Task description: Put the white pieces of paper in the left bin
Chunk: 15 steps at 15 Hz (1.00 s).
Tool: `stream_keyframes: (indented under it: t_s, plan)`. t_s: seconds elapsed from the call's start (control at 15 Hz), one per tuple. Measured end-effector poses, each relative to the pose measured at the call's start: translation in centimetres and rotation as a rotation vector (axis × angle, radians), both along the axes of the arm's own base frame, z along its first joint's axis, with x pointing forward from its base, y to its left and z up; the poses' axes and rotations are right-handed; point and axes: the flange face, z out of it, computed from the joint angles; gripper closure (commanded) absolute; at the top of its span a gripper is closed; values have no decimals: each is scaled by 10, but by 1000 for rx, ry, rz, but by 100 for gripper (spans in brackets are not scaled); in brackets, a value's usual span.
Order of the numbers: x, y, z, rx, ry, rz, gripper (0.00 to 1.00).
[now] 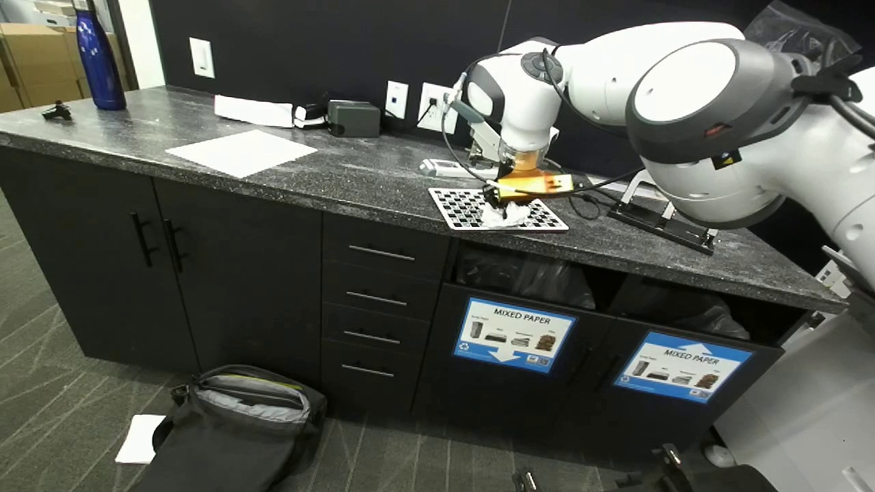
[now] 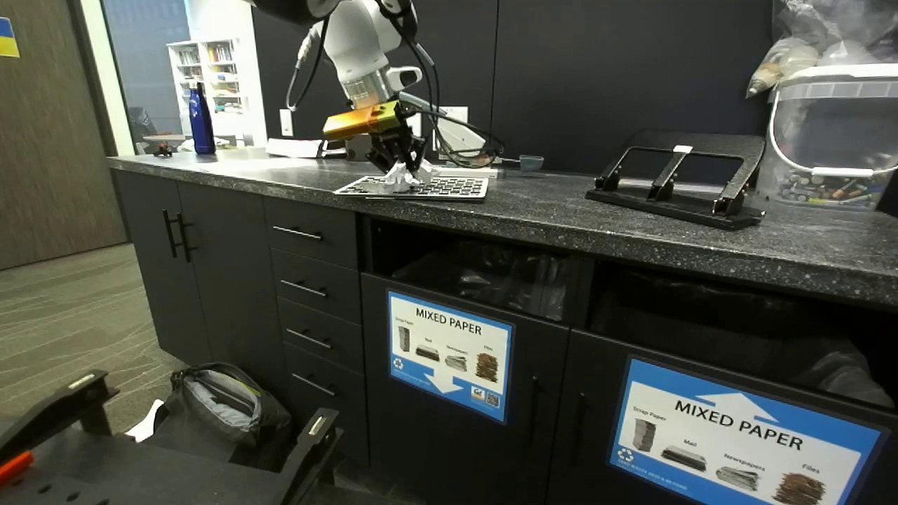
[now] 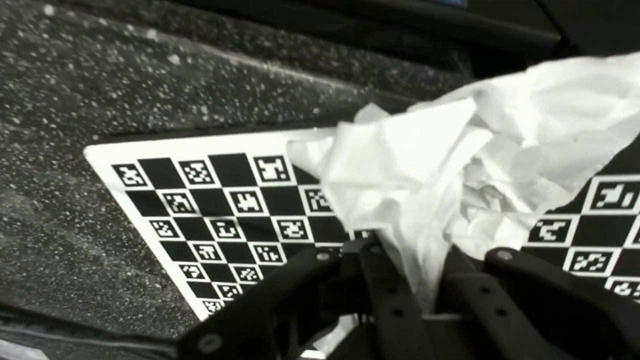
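My gripper [image 3: 415, 255] pinches crumpled white paper [image 3: 400, 170] over the checkered board [image 3: 232, 171], perhaps touching it; the left bin [image 1: 499, 383] stands below.

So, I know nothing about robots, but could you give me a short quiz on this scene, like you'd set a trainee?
1. Multiple choice: what is the end effector closed on?
a) a coffee mug
b) crumpled white paper
c) a pair of scissors

2. True or false: the blue bottle stands upright on the counter.

3. Fill in the missing word: on the left bin, the sign is headed "MIXED ____".

Key: 1 b; 2 true; 3 PAPER.
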Motion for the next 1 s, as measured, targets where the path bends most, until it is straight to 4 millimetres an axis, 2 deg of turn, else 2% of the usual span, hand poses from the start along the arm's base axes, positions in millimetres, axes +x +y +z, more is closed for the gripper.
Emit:
stream_keyframes:
  t_s: [0.27, 0.53, 0.73, 1.0]
  plan:
    - [-20, -11, 1, 23, 115, 62, 93]
    - [-46, -8, -6, 32, 212, 90, 92]
    - [-77, -12, -25, 59, 328, 97, 92]
    - [-128, -24, -62, 96, 503, 118, 92]
